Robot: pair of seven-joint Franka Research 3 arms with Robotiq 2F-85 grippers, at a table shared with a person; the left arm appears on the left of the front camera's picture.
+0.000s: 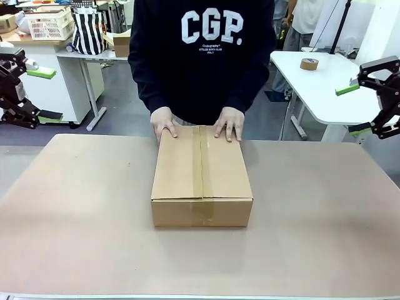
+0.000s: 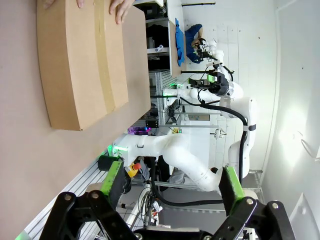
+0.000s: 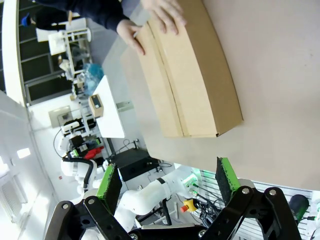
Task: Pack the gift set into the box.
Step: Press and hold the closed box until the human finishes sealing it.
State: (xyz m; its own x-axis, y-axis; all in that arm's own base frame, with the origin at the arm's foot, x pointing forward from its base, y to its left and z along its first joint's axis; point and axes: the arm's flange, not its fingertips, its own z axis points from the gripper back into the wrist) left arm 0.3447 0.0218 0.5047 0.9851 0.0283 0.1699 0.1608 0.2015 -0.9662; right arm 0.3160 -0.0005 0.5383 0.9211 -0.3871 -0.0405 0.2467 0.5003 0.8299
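Observation:
The box [image 1: 201, 177] is a shallow brown carton lying closed in the middle of the table, a tape strip along its centre seam. A person in a dark sweatshirt rests both hands [image 1: 197, 124] on its far edge. The box also appears in the left wrist view [image 2: 82, 60] and the right wrist view [image 3: 187, 75]. My left gripper [image 1: 39, 94] hangs open at the far left, off the table. My right gripper [image 1: 354, 109] hangs open at the far right, equally distant from the box. Both hold nothing. The gift set is out of view.
The tan table [image 1: 81, 225] spreads wide around the box. Behind the person stand a white side table [image 1: 325, 87] with a tape roll [image 1: 309, 64] and a desk with a basket [image 1: 50, 24] and a striped bag [image 1: 87, 31].

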